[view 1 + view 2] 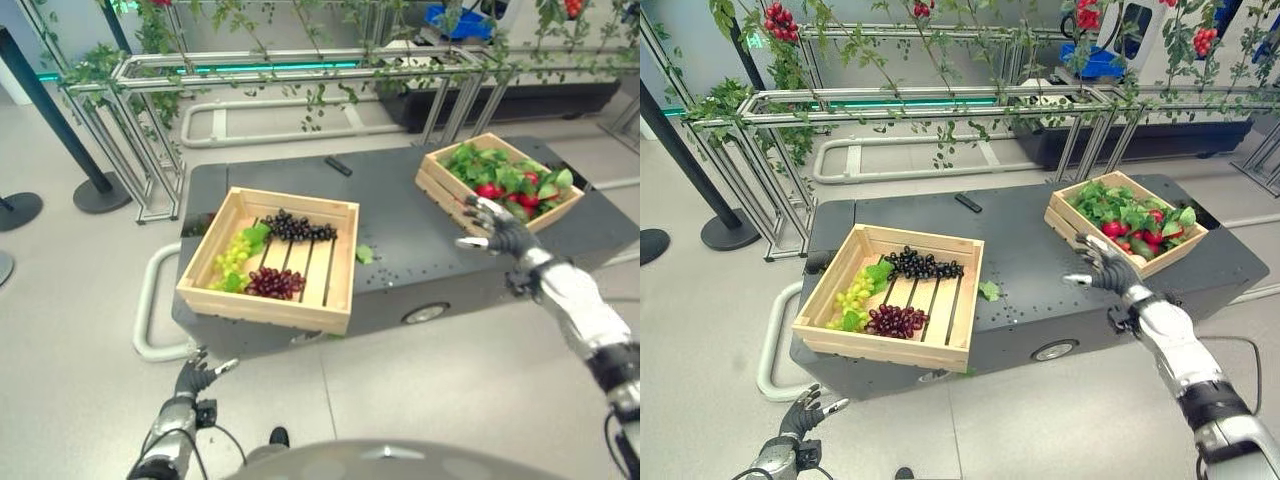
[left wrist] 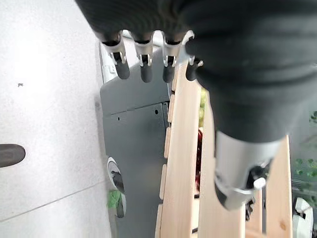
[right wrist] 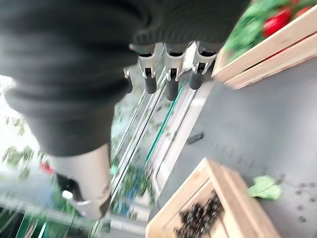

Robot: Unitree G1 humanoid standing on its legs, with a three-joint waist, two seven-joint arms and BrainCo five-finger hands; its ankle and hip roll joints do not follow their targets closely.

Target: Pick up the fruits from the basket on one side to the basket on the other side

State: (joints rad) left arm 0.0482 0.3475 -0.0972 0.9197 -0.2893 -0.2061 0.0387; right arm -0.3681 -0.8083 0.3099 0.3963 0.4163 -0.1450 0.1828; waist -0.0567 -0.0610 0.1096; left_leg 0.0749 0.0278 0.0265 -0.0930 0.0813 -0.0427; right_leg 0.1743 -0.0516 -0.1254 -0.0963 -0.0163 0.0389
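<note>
In the left eye view the right hand (image 1: 497, 228) hovers at the near edge of the far crate (image 1: 437, 188), fingers spread and empty, just short of the red fruit (image 1: 490, 190) lying among green leaves (image 1: 500, 165); the near crate (image 1: 262, 308) sits well apart on the same dark surface (image 1: 400, 215) and holds dark grapes (image 1: 297, 229), green grapes (image 1: 232, 257) and red grapes (image 1: 274, 283). The right eye view shows the left hand (image 1: 803, 412) low beside the surface, below the near crate, fingers relaxed and carrying nothing. The left wrist view looks past straight fingers (image 2: 143, 64) at the near crate's pale slats from outside. The right wrist view shows loose, open fingers (image 3: 171, 74) with the far crate's wall and red fruit past them, and a stray leaf (image 3: 265, 188) on the surface. The risk, I judge, is that the fingers strike the crate's wall and shove it, or close on leaves rather than fruit.
</note>
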